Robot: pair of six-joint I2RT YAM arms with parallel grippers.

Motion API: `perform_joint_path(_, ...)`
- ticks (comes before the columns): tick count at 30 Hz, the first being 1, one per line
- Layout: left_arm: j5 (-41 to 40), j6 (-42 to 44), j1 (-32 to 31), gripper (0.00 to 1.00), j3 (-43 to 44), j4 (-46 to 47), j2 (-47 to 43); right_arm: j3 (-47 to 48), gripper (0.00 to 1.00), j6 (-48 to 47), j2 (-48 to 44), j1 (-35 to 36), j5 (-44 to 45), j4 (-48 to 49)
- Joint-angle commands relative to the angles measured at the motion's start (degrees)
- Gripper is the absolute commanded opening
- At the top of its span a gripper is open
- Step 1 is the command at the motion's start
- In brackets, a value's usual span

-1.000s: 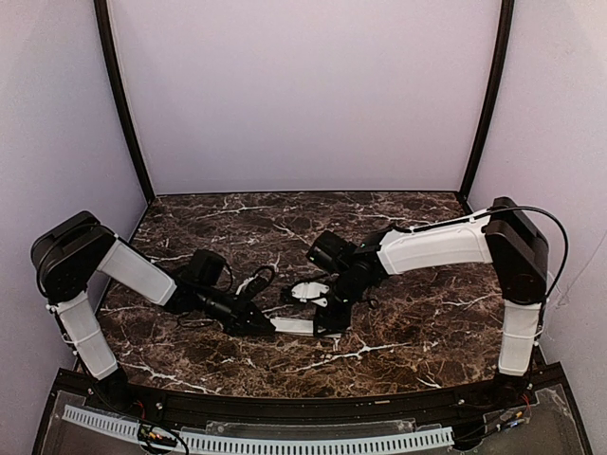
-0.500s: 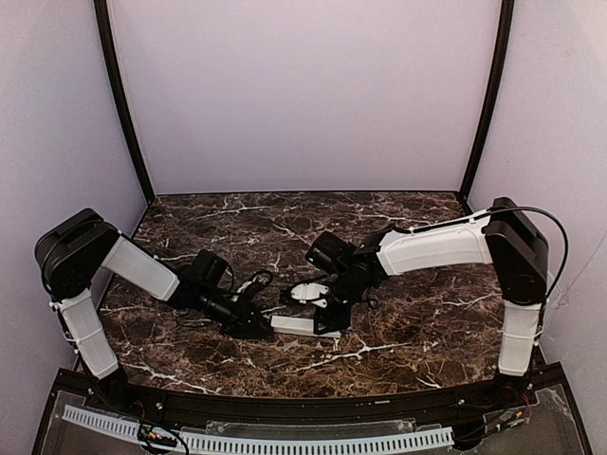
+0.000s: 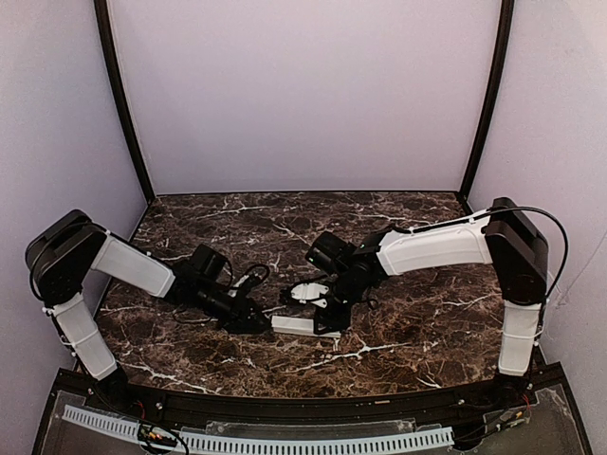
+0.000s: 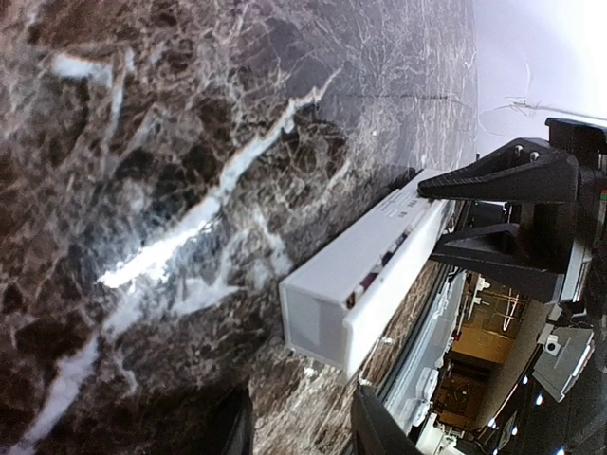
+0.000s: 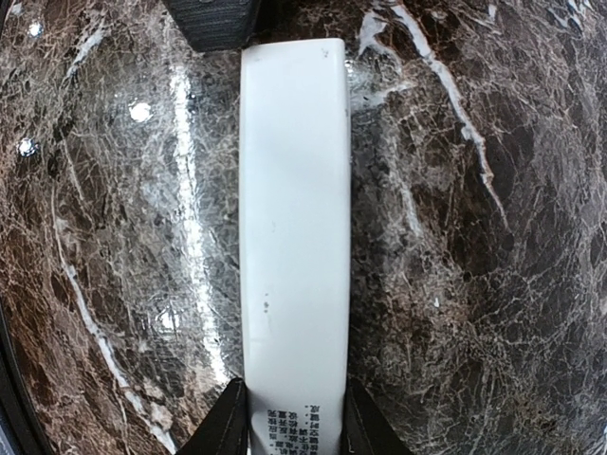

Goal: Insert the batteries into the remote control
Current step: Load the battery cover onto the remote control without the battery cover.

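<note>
1. Slim white rectangular plastic remote control (image 3: 300,325) lies on the dark brown marble worktop (image 3: 427,313), close to the near edge, about midway between the left and right edges.
2. Black 2-finger right gripper (image 3: 330,319) is closed on the remote control's right end. The right wrist view shows both fingers pressed against the long sides by the printed label.
3. Black 2-finger left gripper (image 3: 254,319) sits just off the remote control's left end, jaws parted, nothing between them.
4. Small blue-purple cylinder batteries: none seen loose on the worktop. The left wrist view shows a purplish-red streak inside an opening along the remote control; cannot tell if that is them.
5. Thin white flat piece (image 3: 305,292) just beyond the remote control toward the far edge is part of the right gripper.
6. Risk: only 1 end is clamped, so a push from the left gripper on the free end could pivot or slide the remote control in the right grip.
7. Risk: the opening is uncovered, so if batteries sit loose inside, a nudge or tilt could roll them out toward the near edge.
8. Risk: left fingers closing right at the corner could slip off the smooth plastic.
</note>
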Motion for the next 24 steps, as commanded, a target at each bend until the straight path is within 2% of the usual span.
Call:
perform_joint_path(1, -3.4, 1.4, -0.6, 0.34, 2.0, -1.4, -2.6, 0.1, 0.32, 0.6, 2.2, 0.3, 1.4, -0.1)
perform_joint_path(12, -6.0, 0.9, -2.5, 0.23, 4.1, 0.1, -1.0, 0.5, 0.32, 0.7, 3.2, 0.2, 1.8, -0.2)
perform_joint_path(17, -7.5, 2.4, -2.8, 0.2, 4.9, -2.5, -0.4, 0.9, 0.38, 0.8, 3.3, 0.2, 2.1, -0.3)
perform_joint_path(20, -8.3, 3.3, -2.9, 0.19, 5.1, -4.7, 0.0, 1.1, 0.41, 0.9, 3.3, 0.2, 2.3, -0.5)
perform_joint_path(24, -8.8, 3.8, -2.9, 0.25, 4.5, -5.3, 0.3, 1.2, 0.42, 1.0, 3.1, 0.1, 2.6, -0.5)
